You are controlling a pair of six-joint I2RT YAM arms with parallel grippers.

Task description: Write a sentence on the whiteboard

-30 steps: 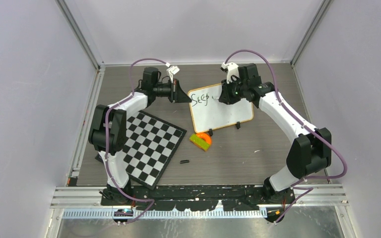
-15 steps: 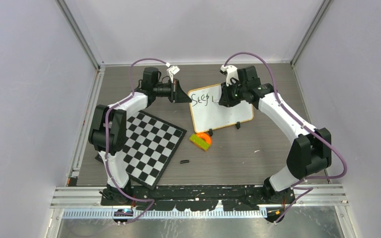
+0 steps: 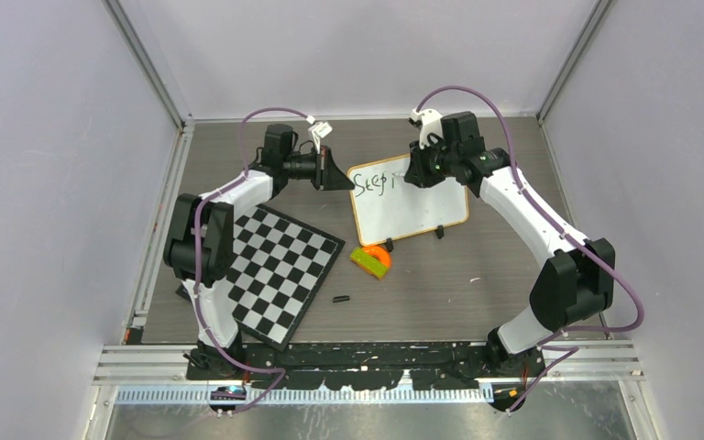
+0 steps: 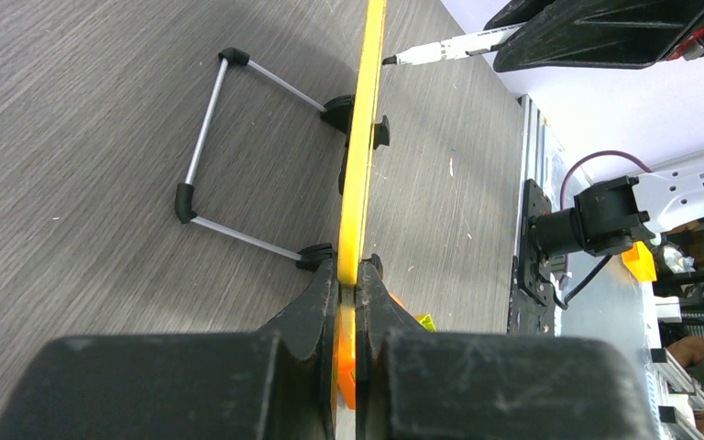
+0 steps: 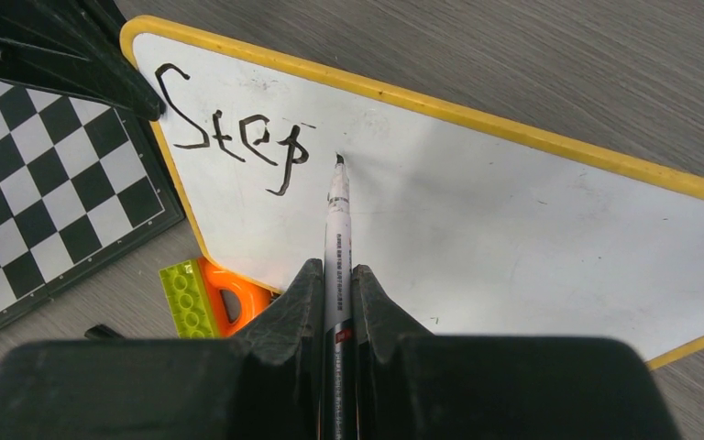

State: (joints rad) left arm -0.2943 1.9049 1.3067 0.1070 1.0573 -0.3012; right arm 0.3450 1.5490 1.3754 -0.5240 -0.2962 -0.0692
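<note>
The whiteboard (image 5: 532,238) is glossy white, yellow-framed, with black writing (image 5: 238,137). At its 8 o'clock the chequerboard (image 5: 46,192) is black and white. The brick (image 5: 192,302) is lime green and orange, the marker (image 5: 337,229) white, the counter (image 5: 513,55) grey wood-grain.

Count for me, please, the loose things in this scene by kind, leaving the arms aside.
Boards: 2, the whiteboard and the chequered board
Markers: 1, the marker
Plastic toy pieces: 2, the lime brick and the orange piece
Small black items: 1, the black bit
Total: 6
</note>
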